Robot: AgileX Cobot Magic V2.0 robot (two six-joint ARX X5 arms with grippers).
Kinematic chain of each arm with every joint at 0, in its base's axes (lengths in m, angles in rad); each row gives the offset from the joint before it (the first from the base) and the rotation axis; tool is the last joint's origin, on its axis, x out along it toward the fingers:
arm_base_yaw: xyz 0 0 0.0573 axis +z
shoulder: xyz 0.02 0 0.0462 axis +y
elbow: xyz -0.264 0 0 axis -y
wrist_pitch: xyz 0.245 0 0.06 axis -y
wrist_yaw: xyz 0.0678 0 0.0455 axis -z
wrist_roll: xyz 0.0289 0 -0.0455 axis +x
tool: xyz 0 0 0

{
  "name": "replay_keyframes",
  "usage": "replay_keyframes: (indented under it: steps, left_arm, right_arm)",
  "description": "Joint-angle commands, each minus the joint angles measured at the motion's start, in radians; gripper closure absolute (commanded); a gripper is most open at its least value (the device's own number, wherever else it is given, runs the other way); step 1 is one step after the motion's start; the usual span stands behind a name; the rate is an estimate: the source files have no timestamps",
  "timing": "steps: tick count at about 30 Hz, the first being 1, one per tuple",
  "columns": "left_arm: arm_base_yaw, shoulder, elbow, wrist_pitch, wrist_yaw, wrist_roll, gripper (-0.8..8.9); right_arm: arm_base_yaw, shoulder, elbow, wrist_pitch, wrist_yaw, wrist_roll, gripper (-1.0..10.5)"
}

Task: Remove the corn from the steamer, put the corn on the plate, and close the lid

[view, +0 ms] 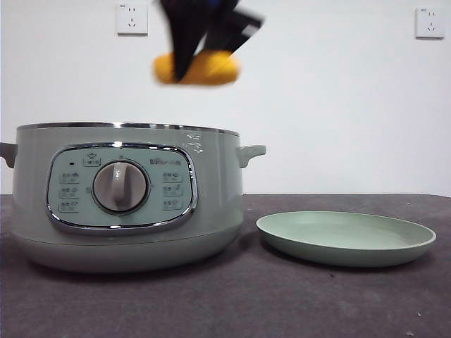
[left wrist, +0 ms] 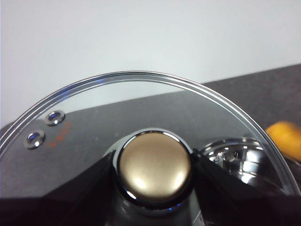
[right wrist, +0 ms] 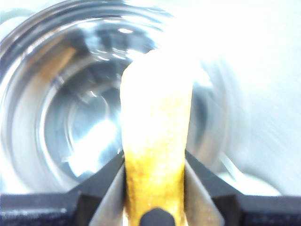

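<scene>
Yellow-orange and glossy, the stubby corn cob [view: 211, 68] you carry is clamped in your right end effector [view: 201, 53] above the open sage-green round steamer pot [view: 127, 204], left of the empty pale green plate [view: 345, 238] on the dark counter [view: 282, 303], while your left end effector [left wrist: 155, 188] grips the glass lid [left wrist: 141, 108] by its knob.

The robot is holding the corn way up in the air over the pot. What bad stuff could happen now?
1. The right hand pinches the glossy corn only across its middle, high above the steamer. It might slip and fall back into the open pot.
2. The plate is shallow with a low rim, so corn let go from too high could roll off.
3. The left hand holds the glass lid by its knob alone; it could tilt or slip.
</scene>
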Motion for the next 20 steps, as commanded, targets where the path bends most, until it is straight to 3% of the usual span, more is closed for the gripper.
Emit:
replay_keyframes:
  steps: [1,7,10,15,20]
  left_arm:
    - [-0.002,0.022,0.009,0.062,0.008,0.012,8.22]
    - [-0.002,0.068,0.009,0.105,0.122,0.007,8.22]
    - [-0.003,0.089,0.009,0.127,0.139,0.007,8.22]
    - [-0.004,0.106,0.009,0.141,0.179,0.0,8.22]
    - [-0.004,0.113,0.009,0.141,0.181,0.0,8.22]
  right_arm:
    - [-0.043,-0.035,-0.004,-0.093,0.006,0.038,9.6]
    - [-0.149,-0.065,-0.015,-0.275,0.01,0.11,9.6]
    - [-0.184,-0.065,-0.066,-0.28,0.01,0.119,9.6]
    - [-0.225,-0.066,-0.205,-0.195,0.008,0.135,9.6]
    - [-0.243,-0.066,-0.398,0.006,0.01,0.154,9.6]
